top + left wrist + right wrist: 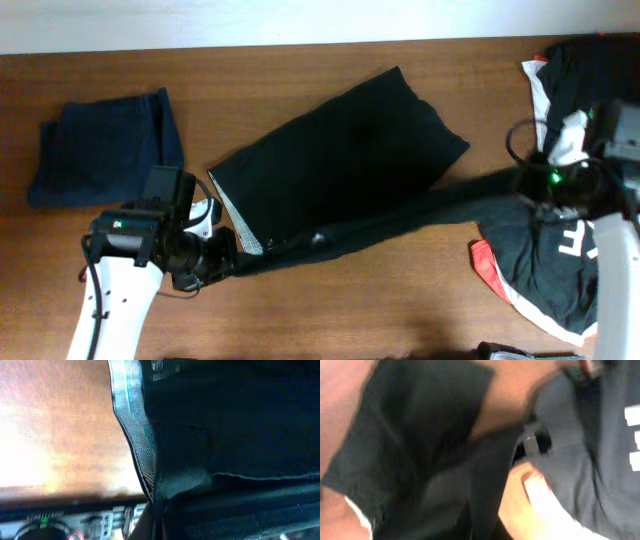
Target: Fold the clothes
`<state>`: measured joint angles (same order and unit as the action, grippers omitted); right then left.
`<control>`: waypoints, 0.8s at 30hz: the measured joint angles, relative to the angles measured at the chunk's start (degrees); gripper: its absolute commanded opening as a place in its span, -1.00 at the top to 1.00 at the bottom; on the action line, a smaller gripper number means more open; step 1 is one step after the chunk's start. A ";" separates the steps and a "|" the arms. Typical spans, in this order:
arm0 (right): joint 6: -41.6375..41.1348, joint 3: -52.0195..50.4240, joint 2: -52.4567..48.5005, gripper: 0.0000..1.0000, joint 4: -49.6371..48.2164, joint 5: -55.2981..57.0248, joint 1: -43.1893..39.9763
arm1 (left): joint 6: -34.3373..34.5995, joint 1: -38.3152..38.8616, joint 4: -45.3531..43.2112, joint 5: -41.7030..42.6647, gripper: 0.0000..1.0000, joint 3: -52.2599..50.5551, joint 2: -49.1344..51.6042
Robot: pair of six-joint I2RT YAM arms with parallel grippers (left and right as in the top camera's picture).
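Two arms had one black garment between them in the middle of the table. Its broad part lay flat, while a long dark strip ran from the left gripper at the near edge across to the right gripper. I took that stretch as a way of pulling the cloth straight so that it could be laid over in a fold.

The left gripper looked clamped on the hem beside a pale mesh band, for the cloth bunched and rose towards it in its own camera. The right wrist view was too blurred for me to tell whether that gripper was closed or had any hold on the strip.

Off to the left a navy garment sat folded and well apart, seemingly done with. A heap of clothes with white trim and red bits waited under the right arm.

White letters showed on one piece of that heap, but I could not read them. A small print mark beside the mesh band was equally illegible.
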<state>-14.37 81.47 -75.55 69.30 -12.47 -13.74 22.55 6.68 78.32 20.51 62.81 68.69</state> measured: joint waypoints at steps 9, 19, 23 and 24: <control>0.44 -0.04 -13.14 0.92 -26.58 2.43 9.99 | 13.40 -0.42 -26.29 -5.62 0.99 -10.51 4.07; 0.85 -0.04 -25.73 0.90 -44.61 5.16 13.62 | 16.57 -0.76 -52.87 -15.69 0.99 -12.02 16.00; 0.92 -0.04 -27.47 0.90 -50.14 4.90 14.36 | 16.85 -1.07 -56.54 -16.04 0.99 -12.02 20.55; 0.85 -0.04 -27.91 0.90 -51.23 4.70 14.56 | 17.00 -1.38 -56.92 -16.02 1.00 -12.02 21.11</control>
<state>-13.52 81.43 -103.46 18.06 -7.77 0.82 39.55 5.30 21.41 4.49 50.78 89.80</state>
